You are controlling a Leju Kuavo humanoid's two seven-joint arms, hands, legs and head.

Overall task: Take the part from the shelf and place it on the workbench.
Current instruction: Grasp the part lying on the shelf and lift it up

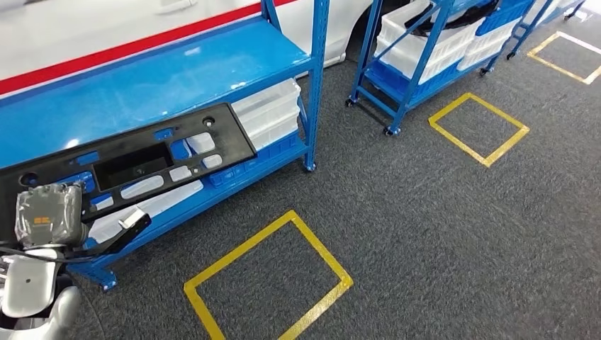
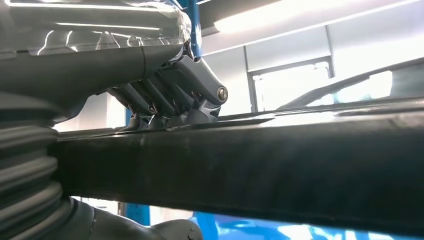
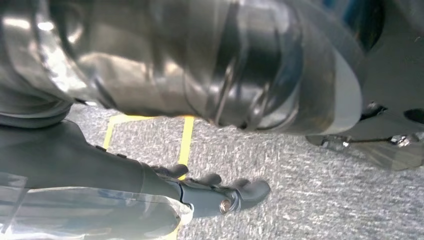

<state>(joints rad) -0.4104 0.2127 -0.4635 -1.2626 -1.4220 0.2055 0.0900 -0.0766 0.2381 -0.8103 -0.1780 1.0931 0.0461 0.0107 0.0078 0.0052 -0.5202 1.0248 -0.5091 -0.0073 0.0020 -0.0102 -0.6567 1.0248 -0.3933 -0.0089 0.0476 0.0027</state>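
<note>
The part is a long black plastic panel [image 1: 142, 159] with several cut-outs, lying tilted in front of the blue shelf [image 1: 177, 78]. My left hand [image 1: 48, 214] grips it at its near left end. In the left wrist view the dark fingers [image 2: 175, 95] curl over the panel's black edge [image 2: 250, 160], with the thumb under it. My right hand [image 3: 200, 192] hangs over the grey floor with its fingers loosely stretched and nothing in them.
White bins [image 1: 273, 113] sit on the shelf's lower level. A second blue wheeled rack [image 1: 425, 64] with white and blue bins stands at the back right. Yellow taped squares [image 1: 269, 283] [image 1: 478, 127] mark the grey carpet. A white vehicle with a red stripe [image 1: 106, 49] stands behind the shelf.
</note>
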